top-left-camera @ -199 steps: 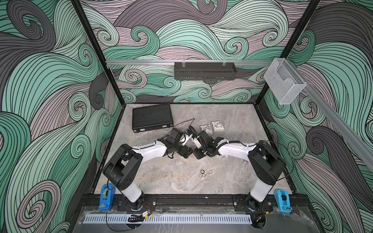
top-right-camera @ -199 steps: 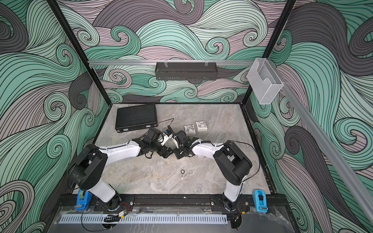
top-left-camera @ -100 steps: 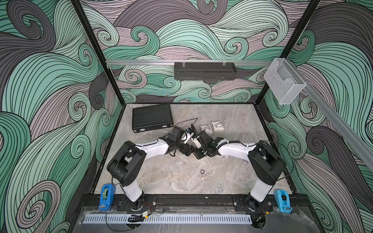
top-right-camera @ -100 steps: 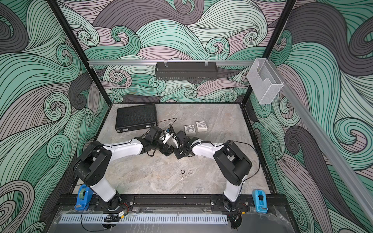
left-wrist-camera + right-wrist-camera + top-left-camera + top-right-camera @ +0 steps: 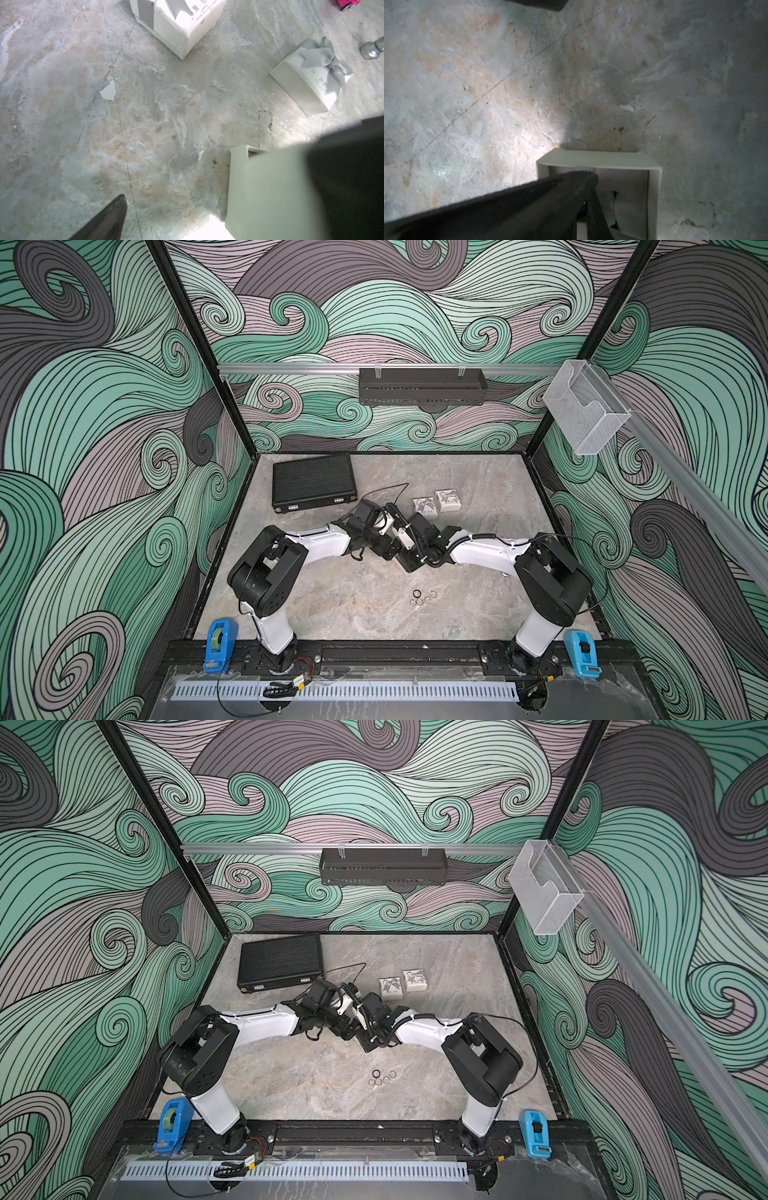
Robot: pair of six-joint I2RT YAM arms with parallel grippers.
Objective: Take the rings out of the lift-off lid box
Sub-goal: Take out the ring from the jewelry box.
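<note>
– Five or so tiny silvery-and-black metal rings (image 5: 422,598) lie out on the grey marble-look tabletop (image 5: 332,605), behind your R gripper (image 5: 588,185), toward its base.
– And the small open white card box (image 5: 600,161)?
– R gripper's pinched narrow on its wall, prob. to tip it & check it's empty. Inside shows only white lining, partly hidden.
– L gripper (image 5: 386,547)?
– Spread wide beside the box, holding nothing; prob. ready to steady it.

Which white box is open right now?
The box pinched by the right gripper: its hollow inside shows. The two bow boxes beyond show only their tops.
</note>
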